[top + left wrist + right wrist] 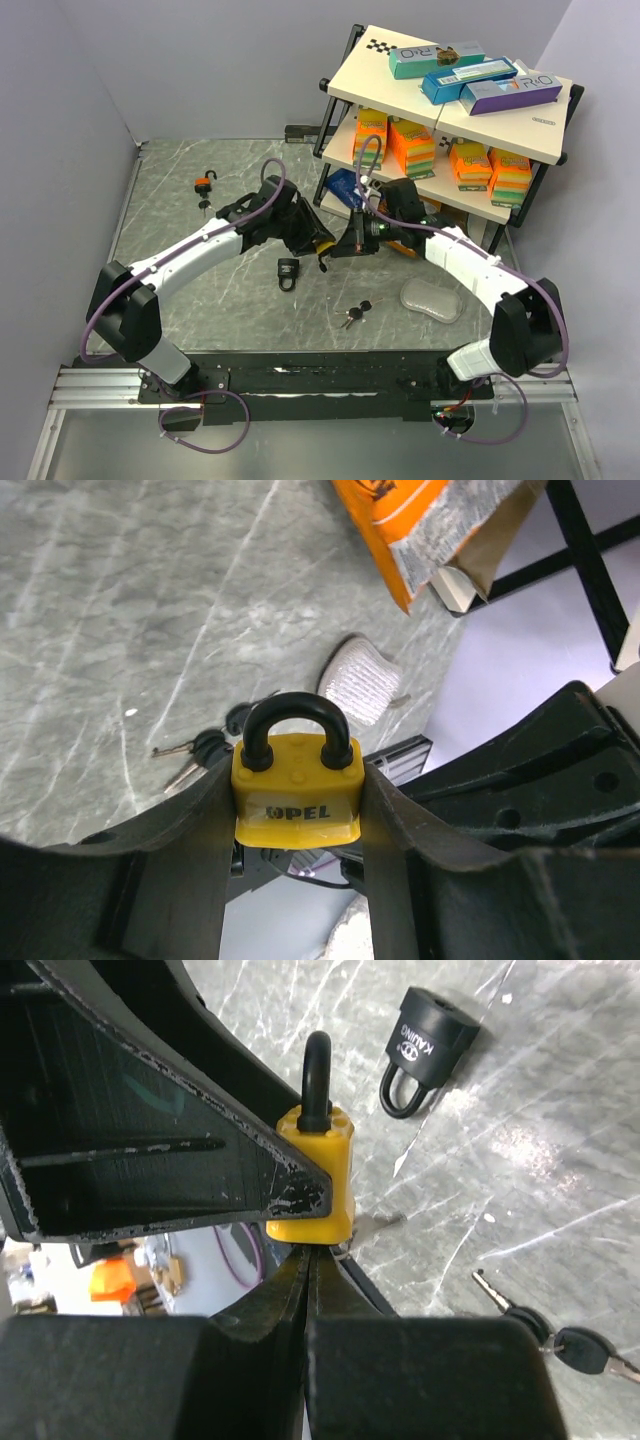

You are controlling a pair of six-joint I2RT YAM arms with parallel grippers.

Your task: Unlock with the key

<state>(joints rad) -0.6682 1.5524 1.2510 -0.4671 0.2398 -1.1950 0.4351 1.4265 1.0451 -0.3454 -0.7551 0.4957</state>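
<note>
My left gripper (320, 250) is shut on a yellow padlock (297, 790) marked OPEL, holding it by its sides above the table with the black shackle closed. The padlock also shows in the top view (326, 246) and the right wrist view (322, 1175). My right gripper (341, 247) meets it from the right. In the right wrist view that gripper (307, 1252) is shut, its tips pressed against the padlock's bottom face. A key between the tips is almost wholly hidden; only a bit of metal shows at the lock's base.
A black padlock (288, 272) and a bunch of keys (353, 315) lie on the marble table (200, 320) below the grippers. An orange padlock (205, 184) lies far left. A clear pouch (432, 298) lies right. A shelf rack (450, 100) with boxes stands at back right.
</note>
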